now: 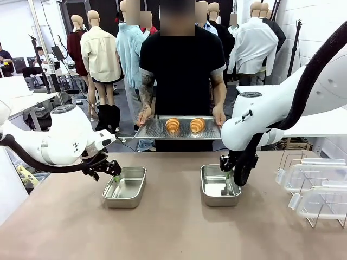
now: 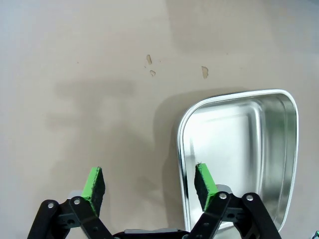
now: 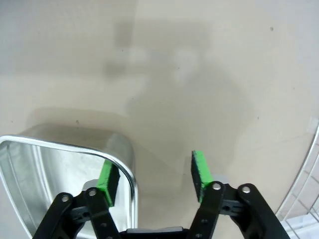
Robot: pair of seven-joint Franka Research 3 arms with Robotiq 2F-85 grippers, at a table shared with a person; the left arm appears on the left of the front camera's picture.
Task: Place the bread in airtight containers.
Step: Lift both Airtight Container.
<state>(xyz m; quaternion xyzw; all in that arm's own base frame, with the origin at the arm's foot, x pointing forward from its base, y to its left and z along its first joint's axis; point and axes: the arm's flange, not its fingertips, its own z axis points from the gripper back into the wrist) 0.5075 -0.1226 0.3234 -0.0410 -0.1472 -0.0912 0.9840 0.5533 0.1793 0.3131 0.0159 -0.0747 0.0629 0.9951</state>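
Observation:
Two pieces of bread, golden-brown croissants (image 1: 172,125) (image 1: 197,125), lie on a flat steel baking tray (image 1: 154,130) that a person holds over the table's far edge. Two airtight containers, both empty and without lids, stand on the table: the left tin (image 1: 126,187) (image 2: 239,144) and the right tin (image 1: 217,187) (image 3: 55,169). My left gripper (image 1: 111,172) (image 2: 149,181) is open and straddles the left tin's outer rim, one pad inside and one outside. My right gripper (image 1: 230,176) (image 3: 154,174) is open and straddles the right tin's outer rim in the same way.
Clear plastic lids sit in a wire rack (image 1: 314,187) (image 3: 304,199) at the table's right side. Small stains (image 2: 152,73) mark the beige tabletop beyond the left tin. The person's hands (image 1: 143,116) grip the tray's ends.

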